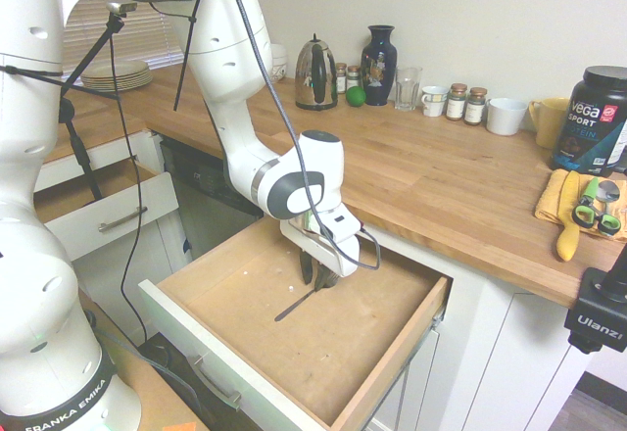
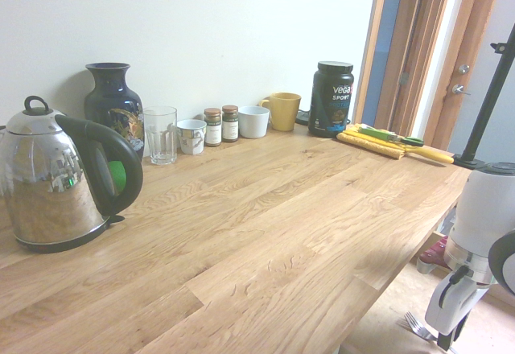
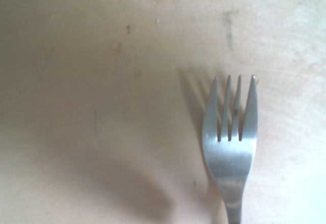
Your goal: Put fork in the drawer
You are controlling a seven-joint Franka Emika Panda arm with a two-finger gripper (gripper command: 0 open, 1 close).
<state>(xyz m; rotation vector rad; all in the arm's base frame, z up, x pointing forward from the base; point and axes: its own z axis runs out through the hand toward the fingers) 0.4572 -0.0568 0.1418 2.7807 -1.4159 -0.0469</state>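
the fork (image 1: 297, 304) lies on the drawer (image 1: 323, 353) bottom under the gripper (image 1: 315, 272) (jaw state unclear); release step, next lift clear.

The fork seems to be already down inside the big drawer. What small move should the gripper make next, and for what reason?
Probably open the gripper fully, then lift straight up. The fork lies low on the drawer bottom, its handle sticking out beneath the downward-pointing gripper, so only the release seems left.
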